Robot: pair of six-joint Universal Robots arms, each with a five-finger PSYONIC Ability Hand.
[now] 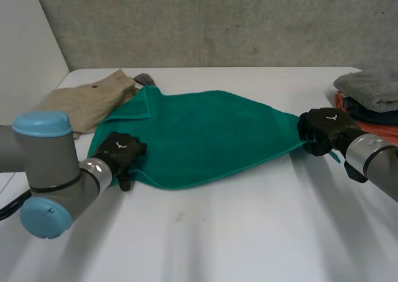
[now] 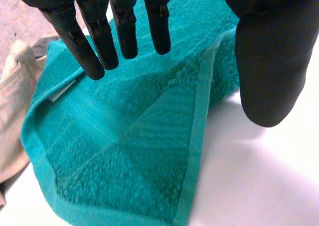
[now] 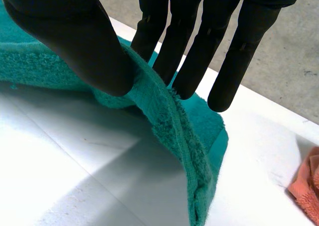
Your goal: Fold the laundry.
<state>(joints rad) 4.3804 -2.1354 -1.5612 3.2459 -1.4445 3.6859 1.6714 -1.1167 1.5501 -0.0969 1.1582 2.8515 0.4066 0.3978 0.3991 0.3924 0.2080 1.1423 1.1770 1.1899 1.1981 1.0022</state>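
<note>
A teal towel (image 1: 205, 136) lies spread across the white table (image 1: 217, 232), with its far left corner folded over. My left hand (image 1: 121, 150) is at the towel's near left corner. In the left wrist view its fingers (image 2: 99, 37) are straight and its thumb stands well apart, all above the towel's hemmed corner (image 2: 124, 146), holding nothing. My right hand (image 1: 323, 130) is at the towel's right corner, which is drawn to a point. In the right wrist view that hand (image 3: 75, 42) pinches the towel's edge (image 3: 184, 136) between thumb and straight fingers, a little above the table.
Beige trousers (image 1: 87, 99) lie at the back left, touching the towel, and appear beside it in the left wrist view (image 2: 12, 111). A stack of folded cloths (image 1: 370, 102), grey on top, sits at the right edge; its orange cloth (image 3: 306, 186) lies close to my right hand.
</note>
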